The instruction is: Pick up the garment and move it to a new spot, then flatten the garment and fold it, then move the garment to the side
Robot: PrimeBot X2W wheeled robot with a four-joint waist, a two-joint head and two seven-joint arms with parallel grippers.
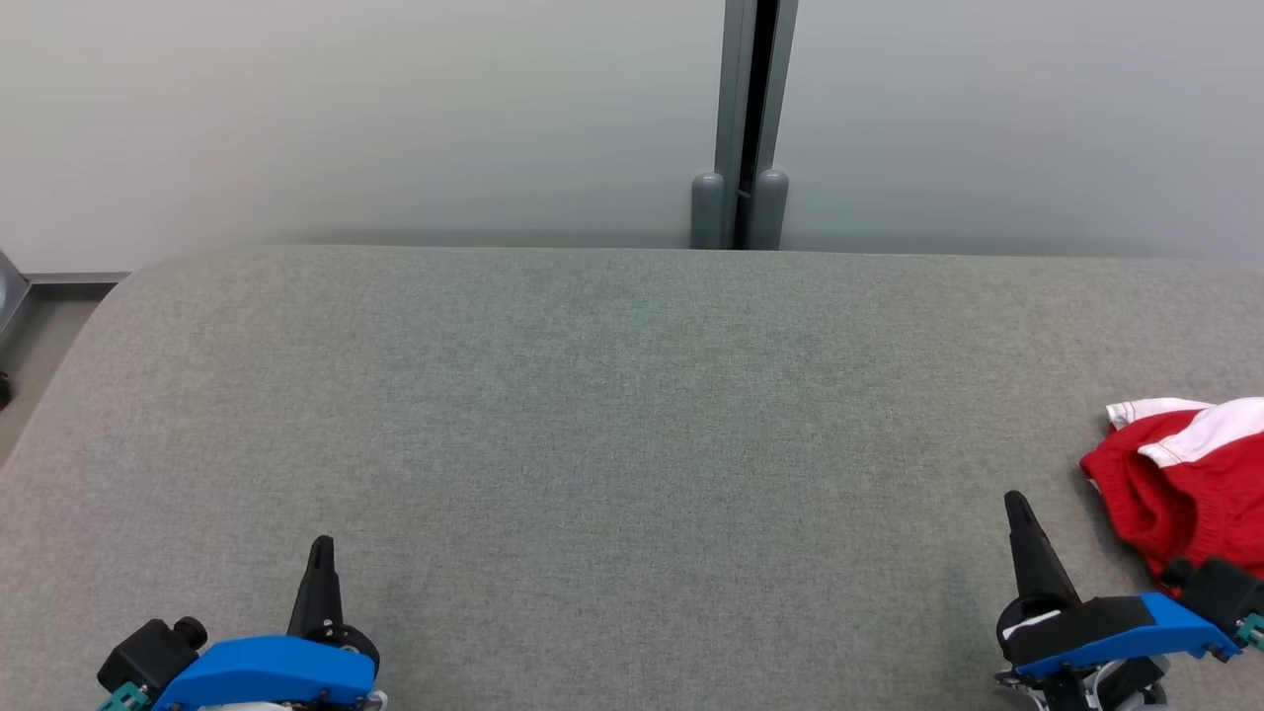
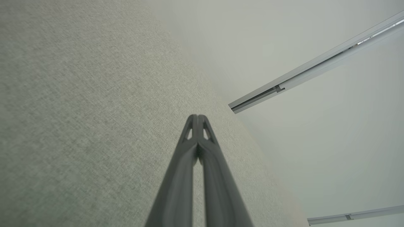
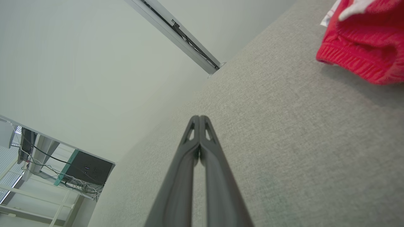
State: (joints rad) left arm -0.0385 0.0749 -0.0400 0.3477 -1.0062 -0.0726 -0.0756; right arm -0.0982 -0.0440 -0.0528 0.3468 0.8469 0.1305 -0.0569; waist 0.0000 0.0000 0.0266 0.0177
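Fingers are pressed together, empty, on the left gripper and the right gripper. The garment lies bunched at three o'clock on the table, just beside the right gripper. Best to open it wide, then pinch the ribbed hem.

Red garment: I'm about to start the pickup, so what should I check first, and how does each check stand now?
1. Garment lying on the table, close to the right gripper: ok.
2. Garment's whole outline in the head view: not ok, it is cut off at the right edge.
3. Right gripper empty: ok.
4. Right gripper jaws open for a grasp: not ok, they are shut.
5. Left gripper empty: ok, shut on nothing.
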